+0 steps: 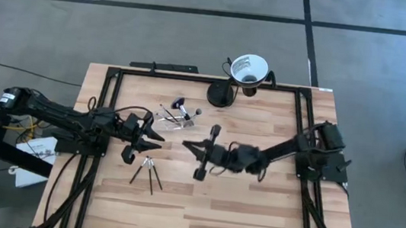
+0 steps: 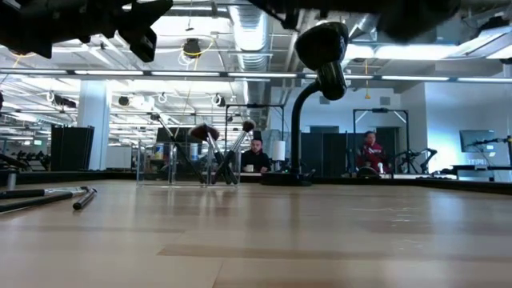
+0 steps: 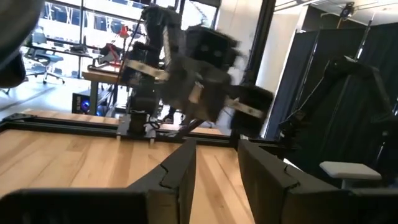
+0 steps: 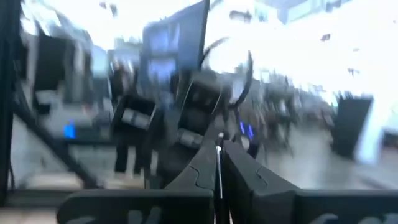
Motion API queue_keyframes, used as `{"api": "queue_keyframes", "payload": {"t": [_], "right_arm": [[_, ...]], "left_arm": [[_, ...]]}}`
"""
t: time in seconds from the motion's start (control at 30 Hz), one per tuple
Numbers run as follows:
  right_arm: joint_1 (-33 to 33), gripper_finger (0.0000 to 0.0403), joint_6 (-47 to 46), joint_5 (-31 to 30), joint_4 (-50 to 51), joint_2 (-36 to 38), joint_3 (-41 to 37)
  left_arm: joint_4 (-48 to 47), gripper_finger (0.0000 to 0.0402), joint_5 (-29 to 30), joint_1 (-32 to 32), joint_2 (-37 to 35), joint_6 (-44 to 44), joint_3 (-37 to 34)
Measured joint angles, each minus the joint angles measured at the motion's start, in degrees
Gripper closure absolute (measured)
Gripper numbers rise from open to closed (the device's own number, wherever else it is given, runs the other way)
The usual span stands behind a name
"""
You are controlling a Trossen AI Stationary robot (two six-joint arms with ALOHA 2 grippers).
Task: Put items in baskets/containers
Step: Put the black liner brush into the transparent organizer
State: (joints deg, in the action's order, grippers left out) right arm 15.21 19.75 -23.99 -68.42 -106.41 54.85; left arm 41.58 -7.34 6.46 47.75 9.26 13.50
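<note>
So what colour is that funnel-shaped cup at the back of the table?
White, on a black stand; the funnel-shaped cup shows best in the high view.

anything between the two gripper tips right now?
Nothing: in the high view only bare table separates the left gripper from the right gripper. The clear holder sits beyond that gap.

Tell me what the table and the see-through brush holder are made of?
The table looks like wood: pale planks with grain lines and a smooth, slightly shiny top. The brush holder looks like clear plastic, though it could be glass; you can see the brushes right through its walls. The frame around the table looks like black metal bars.
</note>
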Motion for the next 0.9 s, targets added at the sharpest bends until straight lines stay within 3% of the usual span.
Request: {"api": "queue_keyframes", "payload": {"t": [0.1, 0.2, 0.37, 0.57, 0.9], "right_arm": [[-2.9, 0.0397, -2.7, 7.3, -12.6, -3.3, -1.1], [-5.7, 0.0392, -9.6, 12.4, -17.8, -6.0, -0.6], [-9.6, 0.0397, -16.7, 17.2, -18.1, -9.6, 2.8], [-11.2, 0.0392, -17.2, 20.0, -19.0, -12.2, 8.2], [-10.9, 0.0397, -17.2, 21.7, -13.2, -13.0, 13.8]], "left_arm": [[0.1, 0.0285, 0.1, 0.0, 0.7, 0.0, 0.0], [0.4, 0.0285, 1.3, 0.0, 2.5, 0.0, 0.0], [4.2, 0.0285, 6.1, 0.0, 7.7, -1.3, 0.0], [12.0, 0.0285, 6.7, -0.1, 13.0, -1.5, 0.0], [17.7, 0.0285, 8.9, -0.1, 14.3, -1.5, 0.0]]}}
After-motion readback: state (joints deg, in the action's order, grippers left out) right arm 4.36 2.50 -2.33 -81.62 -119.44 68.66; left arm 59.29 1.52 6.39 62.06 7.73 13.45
